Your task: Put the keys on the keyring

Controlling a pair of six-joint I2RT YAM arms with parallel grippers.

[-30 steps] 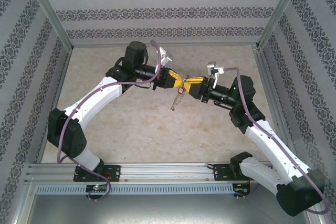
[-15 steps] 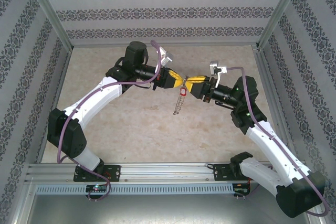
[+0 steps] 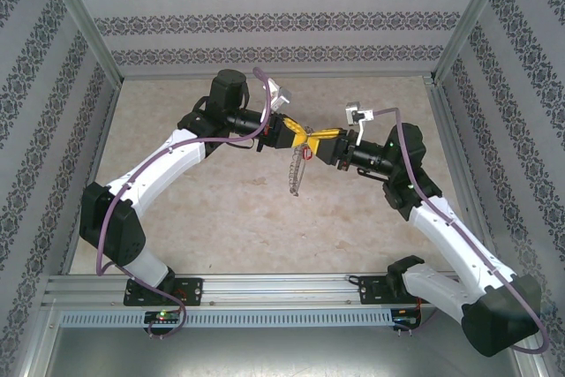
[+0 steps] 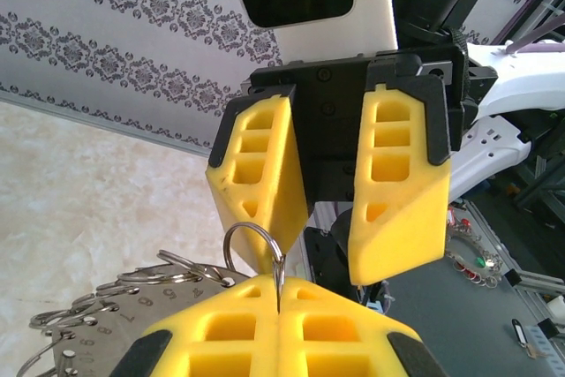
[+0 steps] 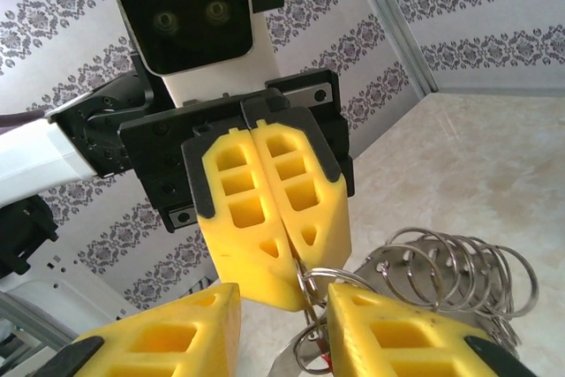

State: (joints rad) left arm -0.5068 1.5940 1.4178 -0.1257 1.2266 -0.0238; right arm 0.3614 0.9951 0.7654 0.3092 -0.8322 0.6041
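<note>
Above the table's middle, my left gripper (image 3: 297, 135) and right gripper (image 3: 316, 140) meet tip to tip. The left gripper (image 4: 279, 287) is shut on a small grey ring (image 4: 253, 240) of the keyring (image 3: 296, 176), which hangs below it. The keyring's other small rings (image 5: 459, 271) fan out beside it. The right gripper (image 5: 282, 308) is open, its fingers (image 4: 397, 218) either side of the left fingertips (image 5: 274, 218), with the pinched ring (image 5: 357, 258) in the gap. The key's red head (image 3: 306, 154) hangs just under the two grippers. A red sliver (image 5: 327, 358) of it shows between the right fingers.
The beige tabletop (image 3: 229, 218) lies well below both grippers. Patterned walls (image 3: 282, 19) close in the back and sides. An aluminium rail (image 3: 265, 293) with the arm bases runs along the near edge.
The right gripper has edged slightly left toward the left gripper. The hanging keyring has swung and turned a little. The left arm holds still.
</note>
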